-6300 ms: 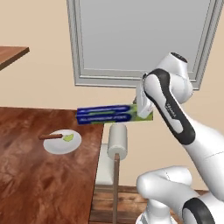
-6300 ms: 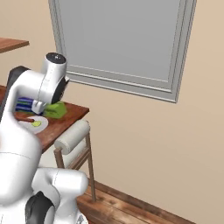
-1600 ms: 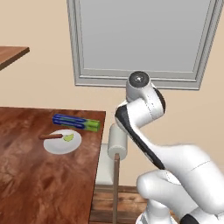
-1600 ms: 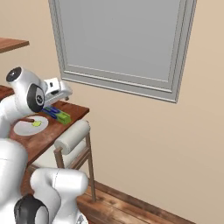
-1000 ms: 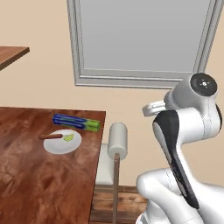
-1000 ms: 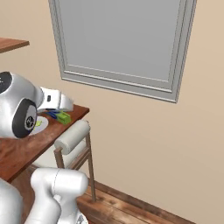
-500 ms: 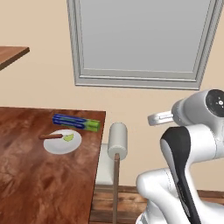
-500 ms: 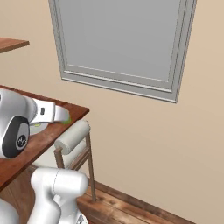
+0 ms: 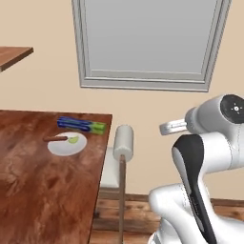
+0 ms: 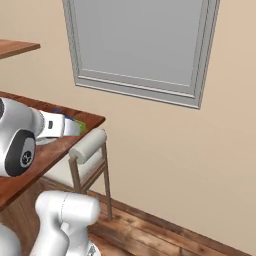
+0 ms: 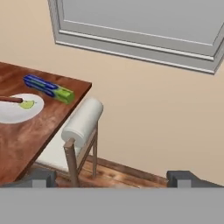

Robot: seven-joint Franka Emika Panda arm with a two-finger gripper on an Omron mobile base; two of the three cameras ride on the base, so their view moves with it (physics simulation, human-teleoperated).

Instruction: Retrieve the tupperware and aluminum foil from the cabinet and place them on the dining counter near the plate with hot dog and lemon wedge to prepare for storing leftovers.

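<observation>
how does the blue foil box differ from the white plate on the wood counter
The long slim blue aluminum foil box with a lime-green end is a straight-edged stick shape, while the small flat white plate is round. The box outspans the plate. The plate carries a brown-red hot dog and a yellow-green lemon wedge; the box carries nothing. Both lie flat, side by side, on the reddish-brown glossy dining counter.

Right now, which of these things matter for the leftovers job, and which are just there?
Part of the job:
aluminum foil, lying beside the plate
plate
hot dog and lemon wedge on the plate
dining counter
hand, open, holding nothing

Just there:
stool
window
</observation>
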